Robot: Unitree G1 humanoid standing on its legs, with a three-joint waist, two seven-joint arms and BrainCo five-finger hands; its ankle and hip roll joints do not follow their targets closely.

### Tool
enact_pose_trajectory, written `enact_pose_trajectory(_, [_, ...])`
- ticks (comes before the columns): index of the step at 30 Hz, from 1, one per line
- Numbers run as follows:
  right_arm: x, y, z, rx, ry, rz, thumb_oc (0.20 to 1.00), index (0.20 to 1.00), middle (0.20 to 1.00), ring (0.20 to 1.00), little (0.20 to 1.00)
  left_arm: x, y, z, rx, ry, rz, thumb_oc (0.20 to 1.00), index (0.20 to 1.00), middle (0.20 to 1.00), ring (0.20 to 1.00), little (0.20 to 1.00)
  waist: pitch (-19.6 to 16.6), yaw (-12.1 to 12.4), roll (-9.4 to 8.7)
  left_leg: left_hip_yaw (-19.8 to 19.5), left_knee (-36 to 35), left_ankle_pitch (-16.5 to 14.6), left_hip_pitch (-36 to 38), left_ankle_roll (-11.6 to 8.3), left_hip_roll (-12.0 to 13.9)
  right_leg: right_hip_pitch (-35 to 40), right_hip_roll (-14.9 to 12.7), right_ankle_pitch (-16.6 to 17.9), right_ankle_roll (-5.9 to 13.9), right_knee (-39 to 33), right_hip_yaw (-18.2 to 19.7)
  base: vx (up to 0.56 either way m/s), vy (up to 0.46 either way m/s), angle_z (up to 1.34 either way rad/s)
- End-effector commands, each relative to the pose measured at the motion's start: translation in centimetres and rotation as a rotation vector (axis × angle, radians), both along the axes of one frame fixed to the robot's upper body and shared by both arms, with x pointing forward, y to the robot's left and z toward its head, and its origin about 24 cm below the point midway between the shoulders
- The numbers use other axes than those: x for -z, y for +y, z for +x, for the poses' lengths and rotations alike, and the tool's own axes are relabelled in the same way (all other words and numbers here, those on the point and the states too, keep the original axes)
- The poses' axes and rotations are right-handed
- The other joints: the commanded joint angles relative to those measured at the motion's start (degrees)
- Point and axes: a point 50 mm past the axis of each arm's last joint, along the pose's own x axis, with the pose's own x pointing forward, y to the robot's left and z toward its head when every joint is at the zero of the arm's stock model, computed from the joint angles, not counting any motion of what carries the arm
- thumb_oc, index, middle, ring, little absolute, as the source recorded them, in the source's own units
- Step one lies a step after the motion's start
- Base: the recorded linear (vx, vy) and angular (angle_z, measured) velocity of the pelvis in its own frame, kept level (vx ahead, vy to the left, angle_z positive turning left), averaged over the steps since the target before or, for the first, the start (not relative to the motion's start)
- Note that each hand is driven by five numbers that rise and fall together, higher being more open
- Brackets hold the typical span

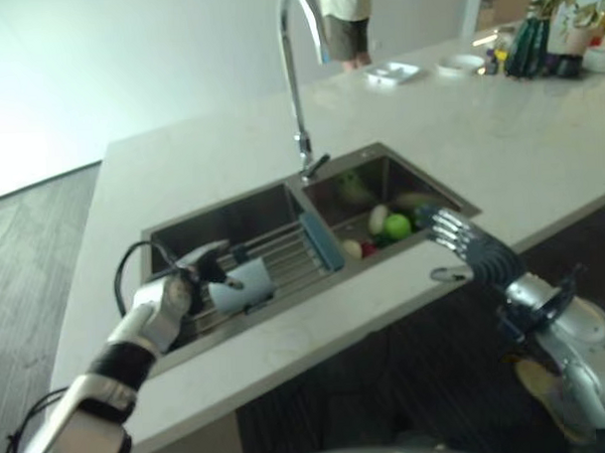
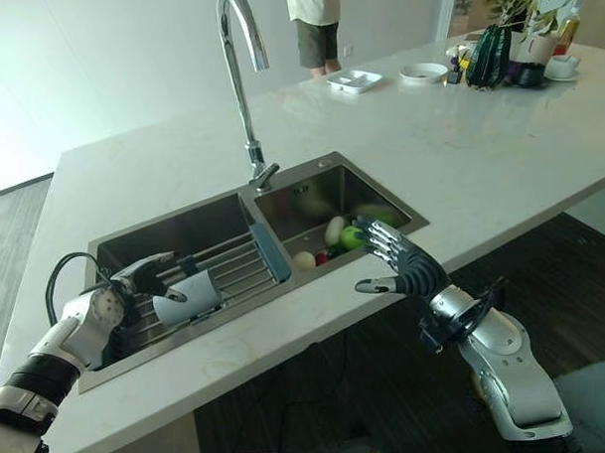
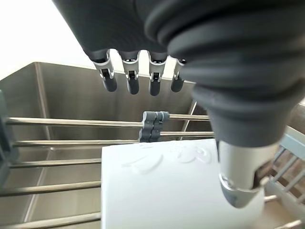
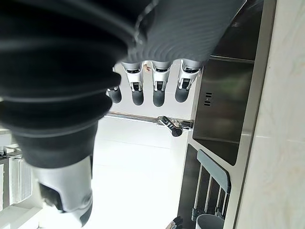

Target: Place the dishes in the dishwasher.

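Hovering over the sink's [image 2: 105, 255] left basin, my left hand [image 2: 116, 293] has its fingers spread loosely above the white cup [image 2: 186, 295] lying on the drying rack [image 2: 234, 264], gripping nothing. My right hand [image 2: 398, 263] waits open at the worktop's [image 2: 460, 171] front edge. I judge a shallow pinch could roll the cup off the rails into the basin.

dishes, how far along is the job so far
Nothing looks done yet. The left hand is open over a white cup lying on the rack across the sink's left basin. The right hand hovers open at the sink's front edge. Grasping and loading remain.
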Motion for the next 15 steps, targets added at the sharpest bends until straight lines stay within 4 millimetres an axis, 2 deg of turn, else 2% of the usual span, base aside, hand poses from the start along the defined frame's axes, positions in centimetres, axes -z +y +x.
enact_pose_trajectory(1, [-3.1,0.2,0.8,-0.037,-0.147,-0.004,1.0,1.0,1.0,1.0,1.0,-3.2,0.8,2.1,-0.002,-0.08,0.091,1.0,1.0,1.0,1.0,1.0,-0.22,-0.37,-0.55,-1.25,0.48,-1.23,-0.58,0.15,1.87,5.05,-1.09,-5.31,3.19,0.47,1.42,0.02,0.007,-0.12])
enact_pose_trajectory(15, [-3.1,0.2,0.8,-0.038,-0.15,-0.005,1.0,1.0,1.0,1.0,1.0,-1.1,1.1,1.5,-0.037,-0.008,0.104,1.0,1.0,1.0,1.0,1.0,-0.13,-0.55,-0.83,-1.05,0.48,-1.51,-0.35,0.46,1.58,4.95,-1.03,-5.19,3.23,0.47,1.79,0.0,0.001,-0.01])
